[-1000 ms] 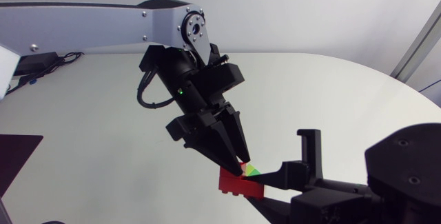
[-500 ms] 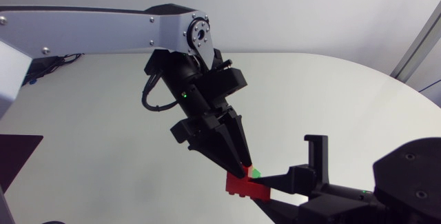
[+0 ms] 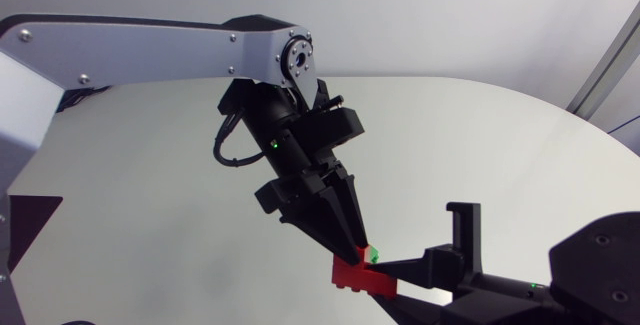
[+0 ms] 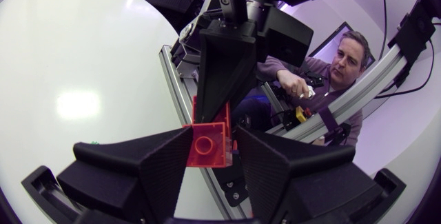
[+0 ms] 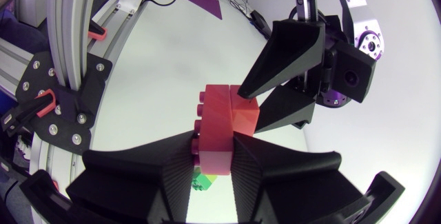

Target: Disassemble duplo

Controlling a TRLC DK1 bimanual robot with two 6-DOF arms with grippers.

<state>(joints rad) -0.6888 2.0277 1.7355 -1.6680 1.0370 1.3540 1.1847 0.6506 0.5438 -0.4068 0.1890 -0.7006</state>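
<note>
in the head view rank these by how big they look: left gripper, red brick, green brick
1. left gripper, clearly the largest, though it may sit nearer the camera
2. red brick
3. green brick, smallest; only a sliver shows past the fingers

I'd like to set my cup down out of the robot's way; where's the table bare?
The table is bare left of the left gripper, and at the far right beyond the right gripper. Crowded: the near middle, where both grippers clamp the duplo stack.
</note>
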